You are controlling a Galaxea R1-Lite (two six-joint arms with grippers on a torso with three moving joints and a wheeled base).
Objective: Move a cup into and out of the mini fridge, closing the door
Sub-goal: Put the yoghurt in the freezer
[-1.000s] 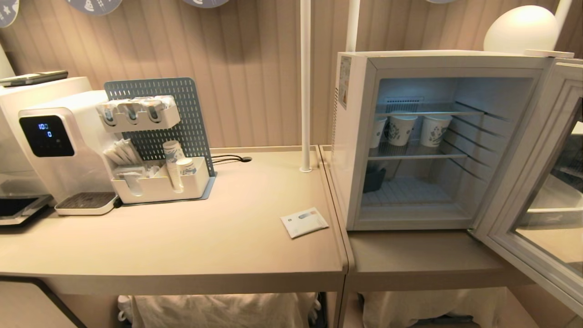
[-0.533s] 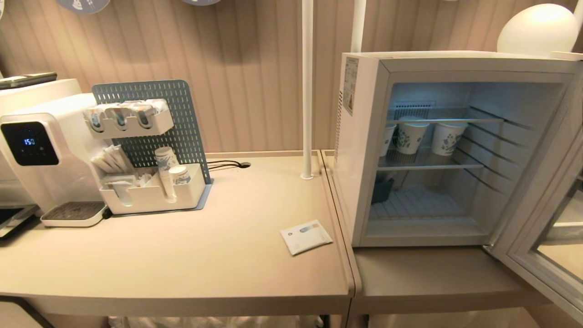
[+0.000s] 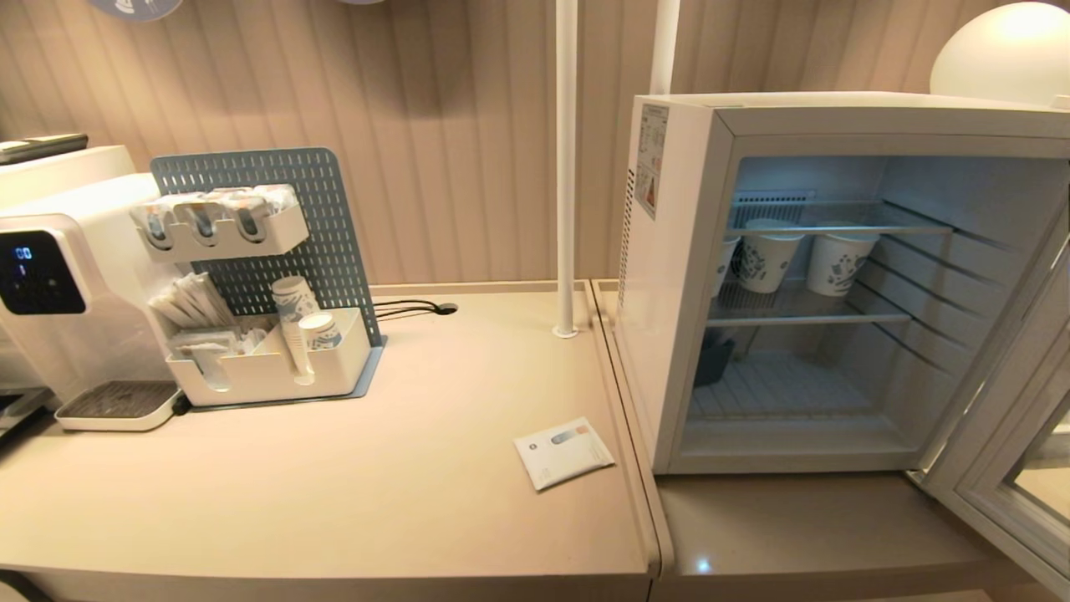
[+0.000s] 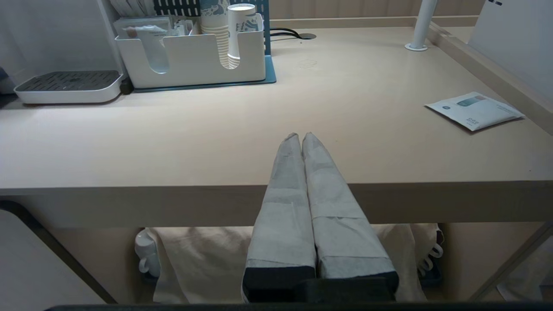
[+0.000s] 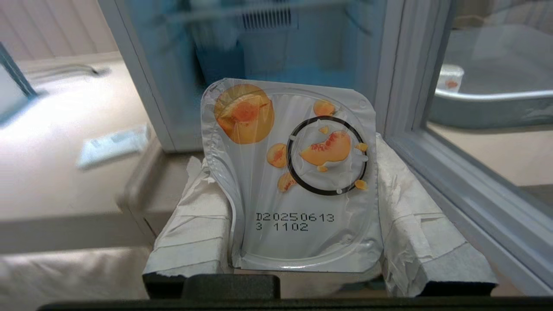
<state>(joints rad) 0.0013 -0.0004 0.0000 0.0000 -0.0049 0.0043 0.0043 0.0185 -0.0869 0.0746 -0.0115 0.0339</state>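
both grippers are out of the head frame; the door (image 3: 1016,468) is cut off at lower right, swung open from the mini fridge (image 3: 802,276). right gripper (image 5: 298,185) pinches the cup (image 5: 293,172) frame centre, fridge interior blurred behind. left gripper (image 4: 301,139) pressed together in front of the table (image 4: 216,142).

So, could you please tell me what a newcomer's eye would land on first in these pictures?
Probably the mini fridge standing on the right of the counter, its door swung wide open and printed paper cups on its lit wire shelf. Next, the peach-lidded cup clamped in the right claw, facing the fridge opening.
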